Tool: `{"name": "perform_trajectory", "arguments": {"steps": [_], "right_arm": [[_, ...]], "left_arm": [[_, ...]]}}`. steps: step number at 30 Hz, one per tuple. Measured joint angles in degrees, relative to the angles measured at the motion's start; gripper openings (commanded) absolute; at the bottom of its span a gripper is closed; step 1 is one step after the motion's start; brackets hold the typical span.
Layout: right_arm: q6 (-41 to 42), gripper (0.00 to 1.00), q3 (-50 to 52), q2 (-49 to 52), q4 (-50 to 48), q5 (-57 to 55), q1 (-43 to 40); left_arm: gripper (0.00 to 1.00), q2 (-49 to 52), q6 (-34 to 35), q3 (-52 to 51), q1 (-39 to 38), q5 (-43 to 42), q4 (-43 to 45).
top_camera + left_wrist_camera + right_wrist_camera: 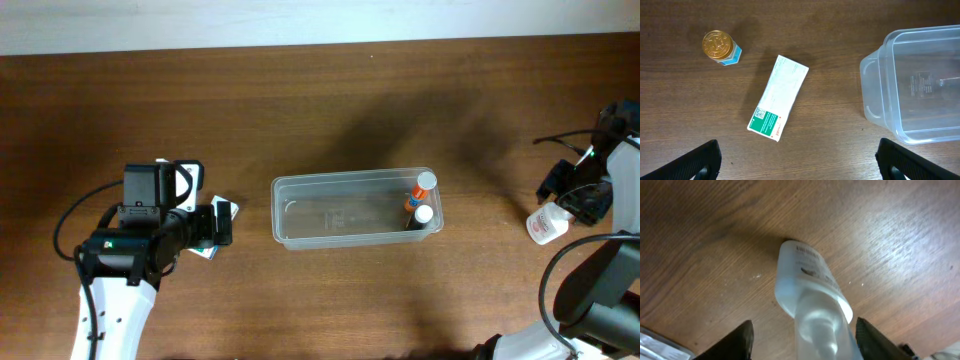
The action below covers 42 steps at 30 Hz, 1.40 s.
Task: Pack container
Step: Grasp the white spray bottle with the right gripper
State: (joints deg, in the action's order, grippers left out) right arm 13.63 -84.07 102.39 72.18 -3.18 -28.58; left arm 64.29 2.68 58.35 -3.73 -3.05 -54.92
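The clear container [350, 178] sits mid-table with two small white-capped bottles [424, 184] [423, 214] at its right end. Its left end shows in the left wrist view [875, 85]. My left gripper [222, 223] [797, 167] is open and empty, above the table just short of a white and green box [779, 97] [228, 209]. A gold-capped small bottle [719, 46] stands left of the box. My right gripper [583, 198] [807, 342] is open, its fingers on either side of a white plastic bottle [810, 275] [545, 225] without touching it.
The table is dark brown wood. Its back edge meets a white wall at the top of the overhead view. Black cables run beside both arms. The right arm's base [600, 290] stands at the lower right.
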Motion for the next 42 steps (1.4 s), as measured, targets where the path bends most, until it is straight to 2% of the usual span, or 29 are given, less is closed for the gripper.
{"name": "perform_trajectory", "arguments": {"steps": [2,15,22,26,31,37,42], "right_arm": [[0.1,0.35,0.0,0.0,0.0,0.1,0.0],[-0.1,0.13,0.0,0.0,0.2,0.3,0.0],[-2.4,0.13,0.0,-0.6,2.7,4.0,0.2],[-3.7,0.13,-0.7,-4.1,6.0,5.2,2.1],[-5.3,0.13,-6.7,-12.8,11.6,6.4,10.0],[-6.1,0.13,-13.1,-24.5,13.3,7.9,27.2],[-4.5,0.13,-13.3,-27.0,11.6,8.2,40.6]], "left_arm": [[0.99,0.0,0.0,0.0,0.0,0.0,0.0],[0.99,0.0,0.0,0.0,0.0,0.0,0.0],[0.99,0.0,0.0,0.0,0.0,0.0,0.0],[0.99,0.0,0.0,0.0,0.0,0.0,0.0],[0.99,0.0,0.0,0.0,0.0,0.0,0.0],[0.99,0.0,0.0,0.0,0.0,0.0,0.0],[1.0,0.0,0.0,0.0,0.0,0.0,0.0]]}}
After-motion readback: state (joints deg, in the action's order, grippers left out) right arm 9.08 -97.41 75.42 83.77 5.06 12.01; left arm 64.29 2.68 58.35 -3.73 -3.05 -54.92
